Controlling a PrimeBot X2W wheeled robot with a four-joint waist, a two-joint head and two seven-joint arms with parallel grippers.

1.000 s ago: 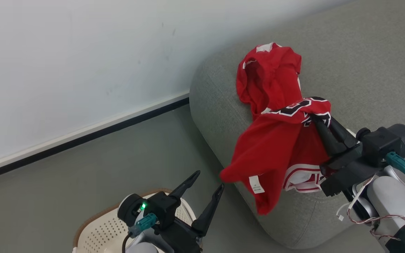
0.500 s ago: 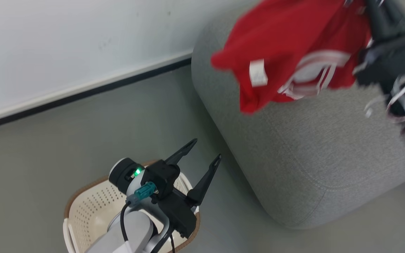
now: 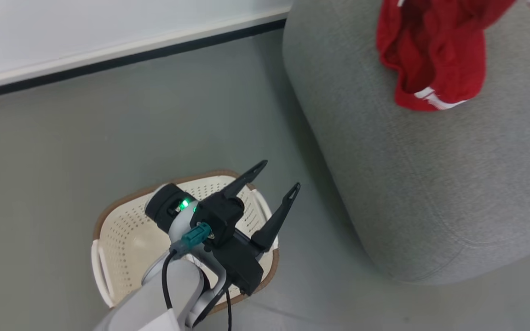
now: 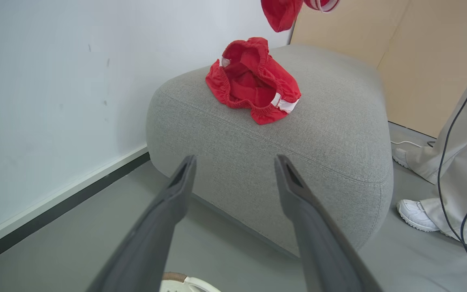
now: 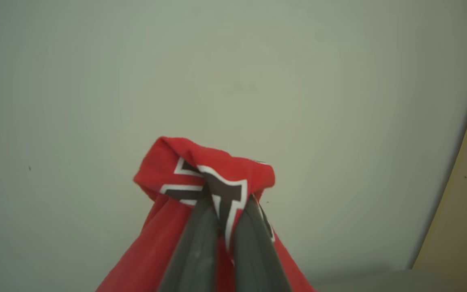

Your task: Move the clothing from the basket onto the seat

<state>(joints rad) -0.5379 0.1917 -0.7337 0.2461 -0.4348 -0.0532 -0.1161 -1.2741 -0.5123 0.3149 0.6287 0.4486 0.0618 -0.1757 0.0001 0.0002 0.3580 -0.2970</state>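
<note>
1 red piece held up by the right gripper, 1 already laid on the seat.

the clothing is pinched at a bunched fold, where a dark white-edged numeral is printed, by the right gripper, whose fingers are closed tight on it. the cloth is hung down from the tips, so its long axis is taken to run straight below them. in the left wrist view its lower end is seen dangling clear of the seat, up by the far edge, above a second red garment laid on the cushion. lowering and release over the seat are judged to be what remains, and the right arm is placed for it. the left gripper is held wide open with nothing in it, above the basket. no clothing is seen in the part of the basket left uncovered by the left arm.
</note>
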